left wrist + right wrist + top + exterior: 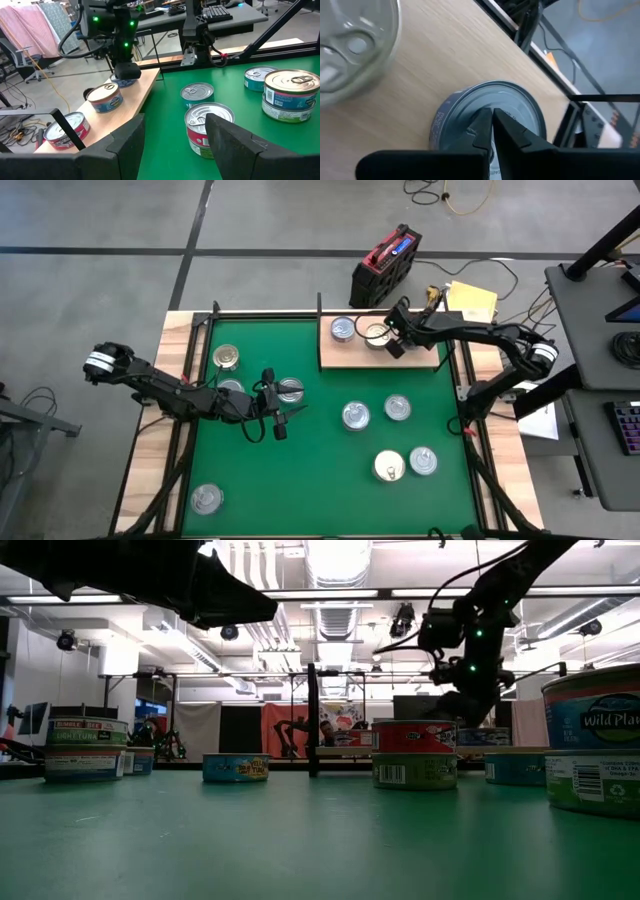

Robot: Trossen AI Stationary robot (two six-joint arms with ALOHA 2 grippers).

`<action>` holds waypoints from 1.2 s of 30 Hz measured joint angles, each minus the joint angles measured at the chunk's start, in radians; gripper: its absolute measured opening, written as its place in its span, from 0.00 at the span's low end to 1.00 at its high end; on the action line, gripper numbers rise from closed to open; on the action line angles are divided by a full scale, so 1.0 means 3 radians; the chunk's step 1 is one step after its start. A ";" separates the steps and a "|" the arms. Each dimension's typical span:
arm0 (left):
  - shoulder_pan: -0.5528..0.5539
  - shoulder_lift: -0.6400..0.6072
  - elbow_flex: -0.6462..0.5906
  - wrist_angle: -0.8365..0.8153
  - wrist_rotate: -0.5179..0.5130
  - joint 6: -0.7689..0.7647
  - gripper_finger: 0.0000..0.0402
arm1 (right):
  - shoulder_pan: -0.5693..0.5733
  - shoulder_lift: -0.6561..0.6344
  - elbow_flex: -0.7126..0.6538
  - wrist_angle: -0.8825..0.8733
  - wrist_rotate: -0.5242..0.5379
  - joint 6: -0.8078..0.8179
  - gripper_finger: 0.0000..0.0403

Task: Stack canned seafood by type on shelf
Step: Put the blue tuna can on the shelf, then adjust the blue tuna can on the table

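On the pale wooden shelf (pixel 420 355) at the table's far side stand three short tins of canned seafood: a silvery-lidded one, a gold-lidded one and a bluish-sided one (pixel 470 110) under my right gripper (pixel 492 117), which is shut and slants down onto it. My left gripper (pixel 283 420) hovers open over the green mat at mid-left, beside a silvery tin (pixel 290 390), with nothing between its fingers. In the left wrist view a red-labelled tin (pixel 205 127) stands on a green-labelled one on the mat beyond the open fingers. My right gripper has its shut fingertips (pixel 485 125) on the lid (pixel 515 100) of the bluish-sided tin, near the lid's middle. The fingers come slanting down from above. The tin stands upright with its bottom on the shelf.
More tins are scattered on the green mat (pixel 300 470): two at the far left (pixel 226 358), two in the middle (pixel 355 415) (pixel 397 408), a gold-lidded one (pixel 389 466) beside a silvery one (pixel 423 461), one at the near left (pixel 207 498). A red-and-black case (pixel 385 265) lies beyond the table.
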 joint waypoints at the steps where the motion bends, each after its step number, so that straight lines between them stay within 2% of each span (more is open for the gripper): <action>1: 0.0000 0.0000 0.0000 0.0000 0.0000 -0.0014 0.48 | 0.0000 -0.0015 -0.0002 -0.0001 0.0006 -0.0017 0.02; 7: -0.0014 0.0000 0.0000 0.0000 0.0041 -0.0409 0.48 | 0.0105 -0.0309 -0.0004 0.0004 0.0055 0.0018 0.02; 10: -0.0080 0.0044 -0.0030 0.0064 0.0384 -0.0816 0.48 | 0.0310 -0.0518 -0.0008 0.0019 0.0056 0.0145 0.02; 15: -0.0389 0.0307 -0.0035 0.0487 0.0417 -0.1007 0.47 | 0.0905 -0.0797 -0.0127 0.0160 0.0068 0.0286 0.02; 18: -0.0546 0.0459 0.0076 0.0663 0.0362 -0.1016 0.46 | 0.1318 -0.0914 -0.0172 0.0177 0.0228 0.0444 0.02; 22: -0.0669 0.0667 0.0289 0.0669 0.0345 -0.1048 0.45 | 0.1868 -0.0988 -0.0181 0.0206 0.0489 0.0593 0.02; 26: -0.0738 0.0881 0.0499 0.0620 0.0341 -0.1072 0.44 | 0.2324 -0.1003 -0.0181 0.0355 0.0540 0.0596 0.02; 29: -0.0768 0.1031 0.0643 0.0603 0.0341 -0.1142 0.43 | 0.2610 -0.1003 -0.0181 0.0445 0.0575 0.0601 0.02; 36: -0.0807 0.1259 0.0861 0.0564 0.0339 -0.1273 0.43 | 0.3095 -0.1003 -0.0181 0.0525 0.0908 0.0686 0.02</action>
